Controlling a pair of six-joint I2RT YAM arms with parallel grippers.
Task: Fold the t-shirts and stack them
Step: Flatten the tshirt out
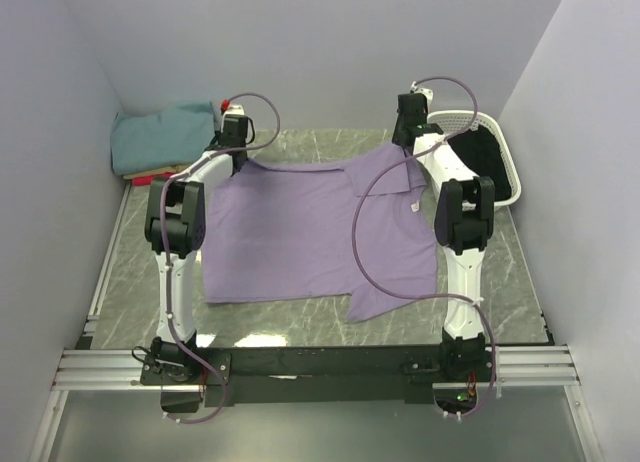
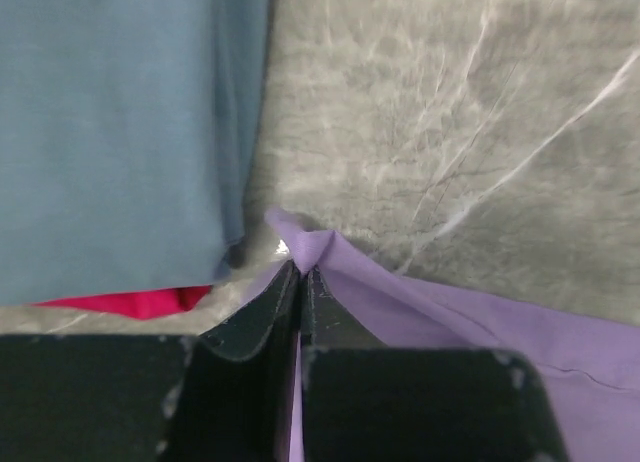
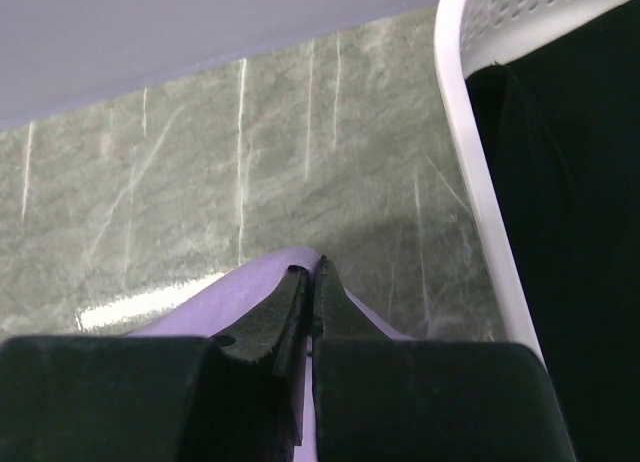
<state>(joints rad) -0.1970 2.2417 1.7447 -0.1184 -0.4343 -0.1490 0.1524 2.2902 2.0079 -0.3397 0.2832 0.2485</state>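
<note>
A large lavender t-shirt [image 1: 320,232] lies spread across the marble table, folded over along its far edge. My left gripper [image 1: 240,157] is shut on its far left corner [image 2: 480,322], right beside a folded teal t-shirt [image 1: 165,132] at the back left. In the left wrist view the jaws [image 2: 300,270] pinch a small peak of lavender cloth, with the teal t-shirt [image 2: 120,132] lying over a red one [image 2: 130,302]. My right gripper [image 1: 408,152] is shut on the far right corner; its jaws [image 3: 312,270] clamp a lavender fold [image 3: 230,297] well above the table.
A white perforated basket [image 1: 505,157] with dark cloth [image 1: 480,162] inside stands at the back right, its rim [image 3: 470,172] close to the right gripper. Lavender walls enclose the table on three sides. Purple cables loop over both arms.
</note>
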